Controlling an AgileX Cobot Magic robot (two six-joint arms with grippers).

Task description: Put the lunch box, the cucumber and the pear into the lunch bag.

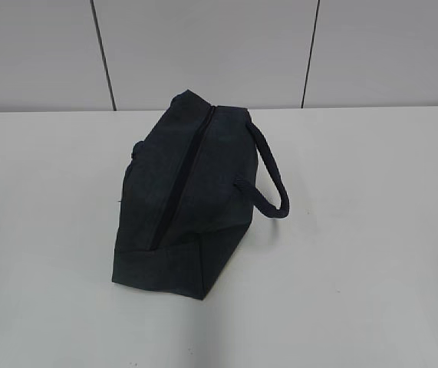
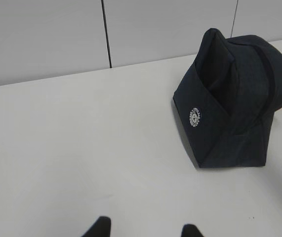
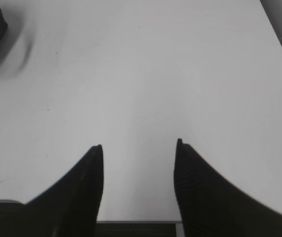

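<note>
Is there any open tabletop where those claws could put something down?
Plenty. The lunch bag, zipped shut, is the only thing on the table. Bare surface lies on both sides of it and in front. The strap handle takes a little room on the bag's right.

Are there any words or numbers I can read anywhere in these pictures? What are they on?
Nothing here can be read.
Small round white badge on the end of the lunch bag: it seems to have tiny markings around its ring, too small and blurred to read.
Bag's top and sides in the exterior view: no text shows.
Table and wall: no text.
</note>
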